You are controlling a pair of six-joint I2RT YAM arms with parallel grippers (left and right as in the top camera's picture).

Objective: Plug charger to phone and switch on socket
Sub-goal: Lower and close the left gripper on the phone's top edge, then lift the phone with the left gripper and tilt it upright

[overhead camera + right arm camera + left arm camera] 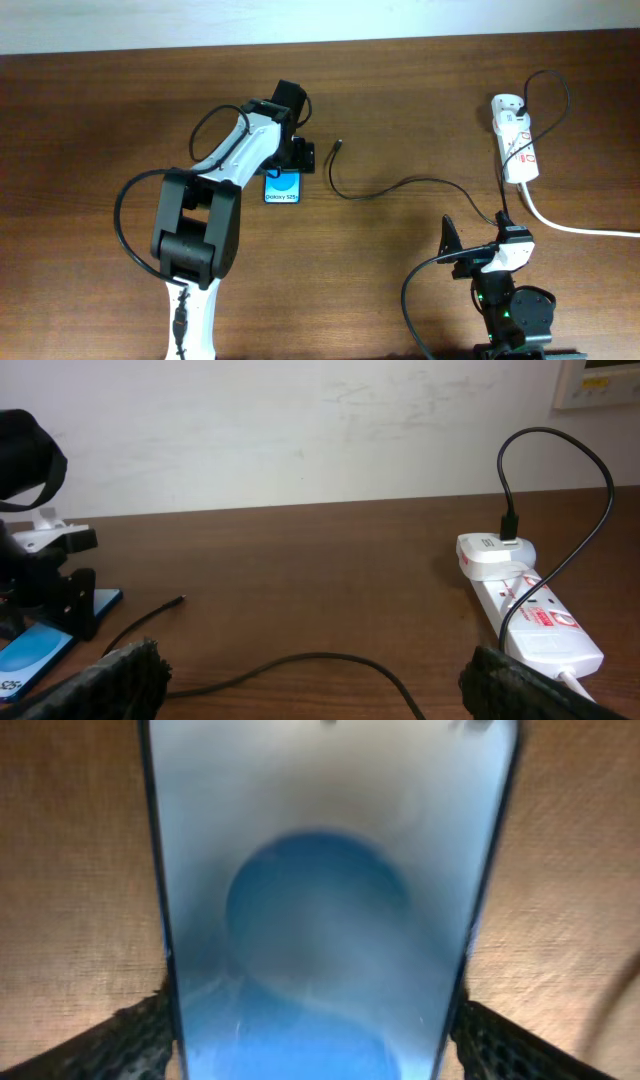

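The phone [283,189] lies flat on the table with its blue screen up. It fills the left wrist view [320,900]. My left gripper [288,158] is over its far end, and both fingers [315,1045] press against its long edges. The charger is a thin black cable [400,184]. Its plug tip [340,145] lies free on the table, right of the phone and apart from it, and shows in the right wrist view [180,599]. The socket [520,150] is at the far right. My right gripper [315,690] is open and empty near the front.
A white adapter [495,550] sits in the socket's far end with the black cable rising from it. The thick white cord [585,229] runs off the right edge. The cable loops across the table between the right gripper's fingers [310,657].
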